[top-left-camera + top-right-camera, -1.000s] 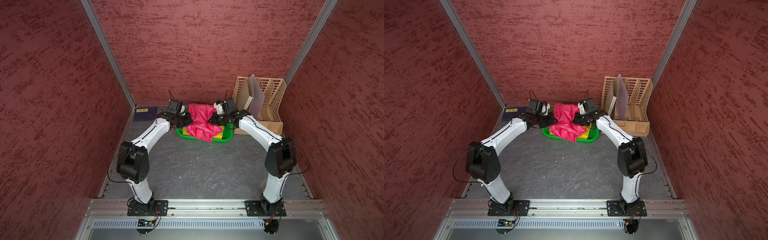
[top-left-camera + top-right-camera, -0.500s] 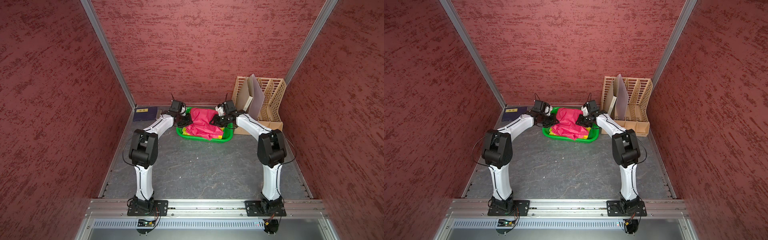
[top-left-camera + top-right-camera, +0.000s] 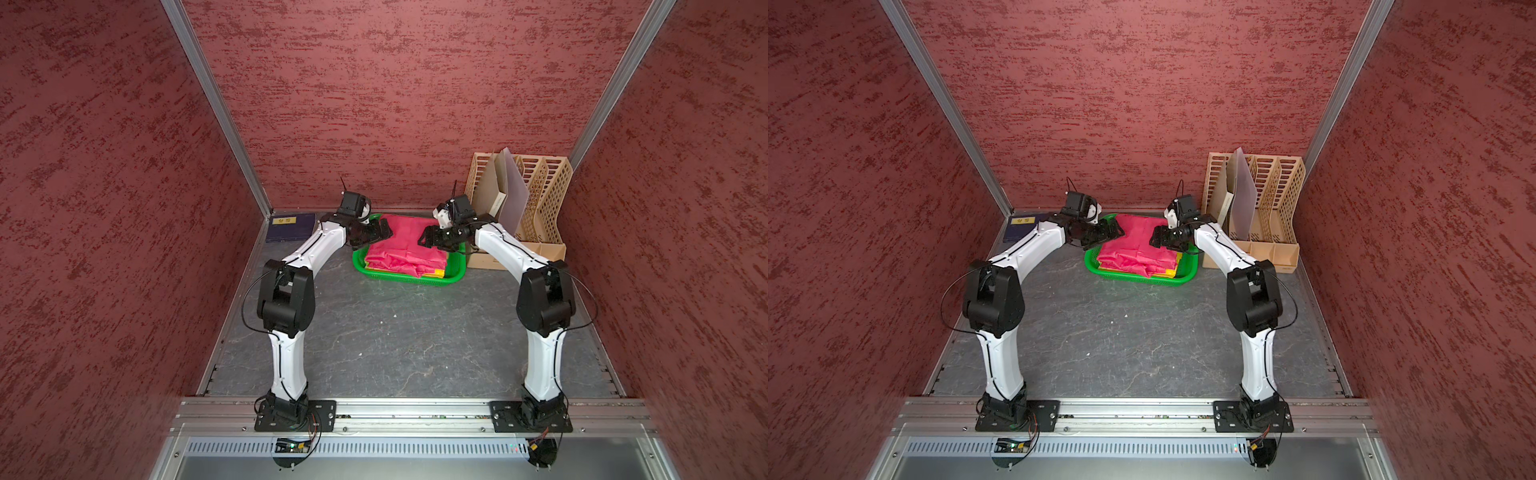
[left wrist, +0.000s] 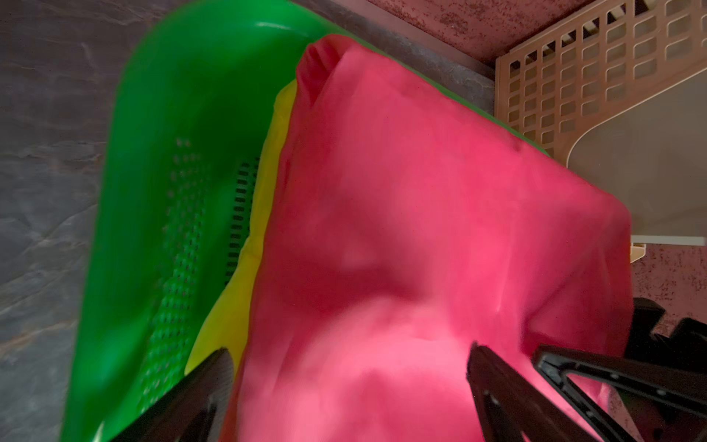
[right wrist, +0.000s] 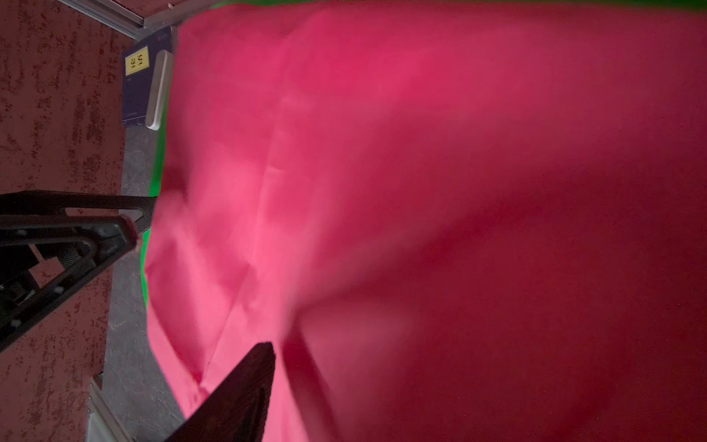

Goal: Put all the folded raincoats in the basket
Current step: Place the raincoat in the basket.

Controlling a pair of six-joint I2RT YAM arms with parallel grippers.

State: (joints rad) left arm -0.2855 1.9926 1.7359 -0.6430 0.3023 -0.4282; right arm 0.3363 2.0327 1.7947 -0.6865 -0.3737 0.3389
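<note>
The folded raincoat [image 3: 405,245] rests in the basket [image 3: 399,277] atop a yellow item [image 3: 438,272], between the left gripper [image 3: 386,232] and right gripper [image 3: 426,241], both with jaws apart.

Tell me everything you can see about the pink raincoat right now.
The raincoat is bright pink, thin and smooth with soft creases, folded into a rough rectangle. It lies in the green basket on top of something yellow, filling most of it. The left gripper, jaws open, and the right gripper flank its two ends; contact is unclear.

Left pincer [image 3: 384,232] and right pincer [image 3: 425,241], both agape, face to face.
</note>
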